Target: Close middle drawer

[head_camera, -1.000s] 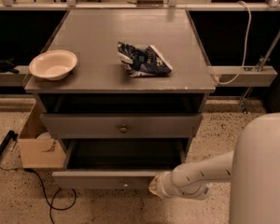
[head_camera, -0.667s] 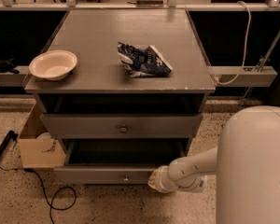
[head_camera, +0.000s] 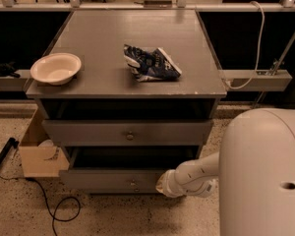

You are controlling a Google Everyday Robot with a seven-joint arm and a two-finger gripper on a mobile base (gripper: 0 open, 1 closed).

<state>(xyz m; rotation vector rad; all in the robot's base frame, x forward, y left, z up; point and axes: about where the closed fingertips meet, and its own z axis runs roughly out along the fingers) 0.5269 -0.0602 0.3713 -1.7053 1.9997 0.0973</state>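
Note:
The middle drawer (head_camera: 103, 179) is a wide grey front with a small round knob (head_camera: 132, 183). It stands pulled out from the cabinet, with a dark gap above it. The upper grey knobbed front (head_camera: 128, 132) sits above it. The lowest front is hidden below. My gripper (head_camera: 162, 185) is at the end of the white arm (head_camera: 196, 176). It is low down, against the right part of the middle drawer's front, just right of the knob.
On the cabinet top (head_camera: 103, 38) lie a white bowl (head_camera: 55, 68) and a blue snack bag (head_camera: 150, 63). A cardboard box (head_camera: 37, 154) stands left of the cabinet. A black cable (head_camera: 54, 210) lies on the floor. My white body (head_camera: 263, 176) fills the lower right.
The arm and gripper have moved in toward the cabinet. The middle drawer's front has slid inward with them, so the gap above it is narrower.

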